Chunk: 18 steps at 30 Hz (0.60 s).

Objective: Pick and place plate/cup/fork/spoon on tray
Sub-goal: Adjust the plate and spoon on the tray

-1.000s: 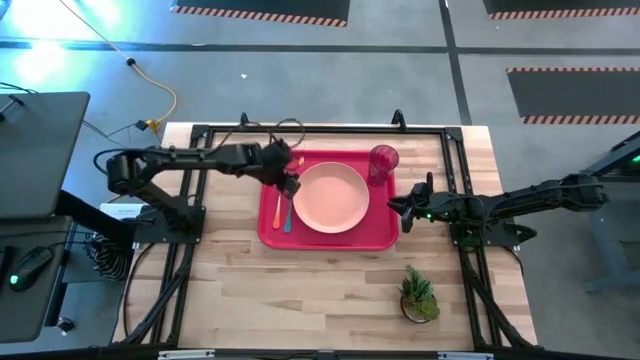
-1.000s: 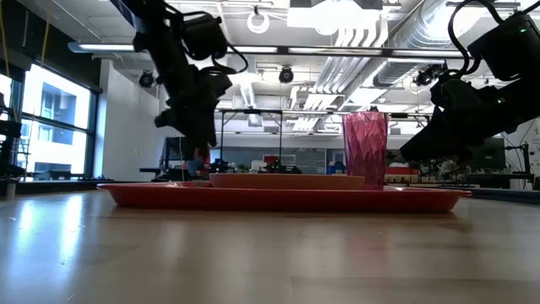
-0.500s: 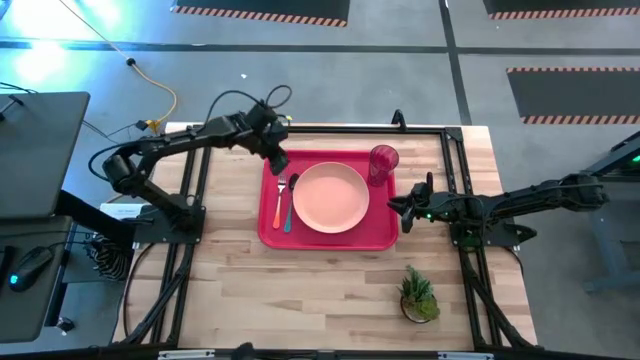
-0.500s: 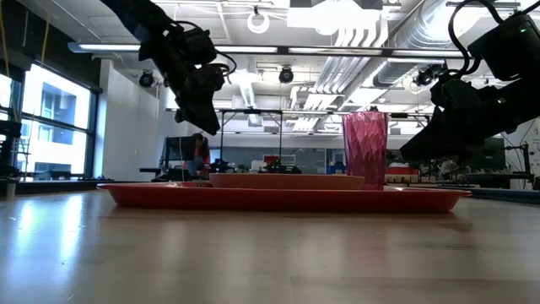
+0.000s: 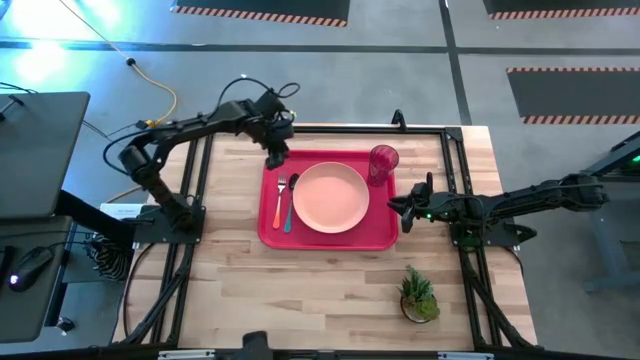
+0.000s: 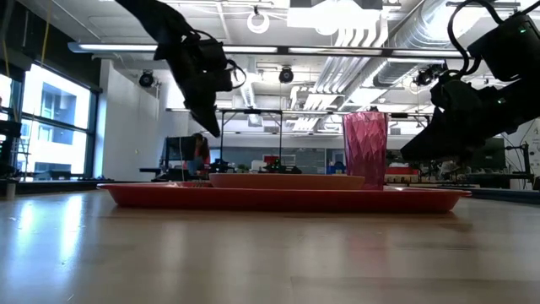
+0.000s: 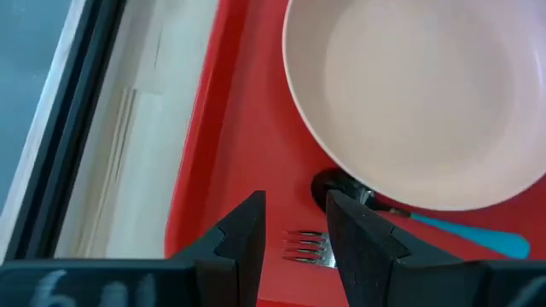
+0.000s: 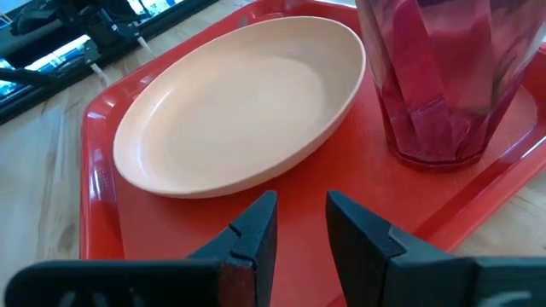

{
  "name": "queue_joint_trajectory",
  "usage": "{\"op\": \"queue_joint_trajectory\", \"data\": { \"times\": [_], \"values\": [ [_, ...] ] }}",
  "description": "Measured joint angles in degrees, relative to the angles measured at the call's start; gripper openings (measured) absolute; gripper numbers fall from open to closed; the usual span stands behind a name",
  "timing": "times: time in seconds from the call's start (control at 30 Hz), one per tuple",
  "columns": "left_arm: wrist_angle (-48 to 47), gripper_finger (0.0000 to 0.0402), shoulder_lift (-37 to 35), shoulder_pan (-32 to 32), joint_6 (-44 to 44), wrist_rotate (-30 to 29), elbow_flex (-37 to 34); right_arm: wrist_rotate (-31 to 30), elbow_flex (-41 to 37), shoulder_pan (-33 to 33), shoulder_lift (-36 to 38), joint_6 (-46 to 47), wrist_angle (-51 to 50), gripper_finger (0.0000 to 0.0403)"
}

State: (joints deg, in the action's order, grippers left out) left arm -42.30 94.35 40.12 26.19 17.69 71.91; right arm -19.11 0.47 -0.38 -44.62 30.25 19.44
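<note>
My left gripper (image 5: pixel 277 157) hangs with its fingers apart and empty above the far left corner of the tray (image 5: pixel 275 232). On the tray, the fork (image 5: pixel 279 199) and spoon (image 5: pixel 289 203) lie side by side left of the plate (image 5: pixel 330 197), and the cup (image 5: pixel 383 164) stands in the far right corner. My right gripper (image 5: pixel 396 210), fingers apart and empty, waits at the tray's right edge above the surface (image 5: pixel 320 290).

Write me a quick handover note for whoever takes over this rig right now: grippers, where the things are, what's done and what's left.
Left gripper: open, empty, raised over the tray's far left corner.
Right gripper: open, empty, waiting just off the tray's right edge.
Tray: on the table.
Plate: in the tray's middle.
Cup: upright in the tray's far right corner.
Fork and spoon: side by side on the tray, left of the plate.
Done: all four items are on the tray.
Left: nothing to place; only parking the arms, as far as can be seen.
</note>
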Motion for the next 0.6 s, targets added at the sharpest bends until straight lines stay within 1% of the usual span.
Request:
{"op": "queue_joint_trajectory", "data": {
  "times": [0.23,0.6],
  "values": [
    [-1.19,0.0115,3.50,-0.23,3.92,0.50,0.41,0.00,0.00,0.00,0.00,0.84,0.02,0.0094],
    [-1.47,0.0115,8.92,-2.49,4.09,1.01,0.30,0.00,0.00,0.00,0.00,0.82,0.00,0.0094]
  ]
}}
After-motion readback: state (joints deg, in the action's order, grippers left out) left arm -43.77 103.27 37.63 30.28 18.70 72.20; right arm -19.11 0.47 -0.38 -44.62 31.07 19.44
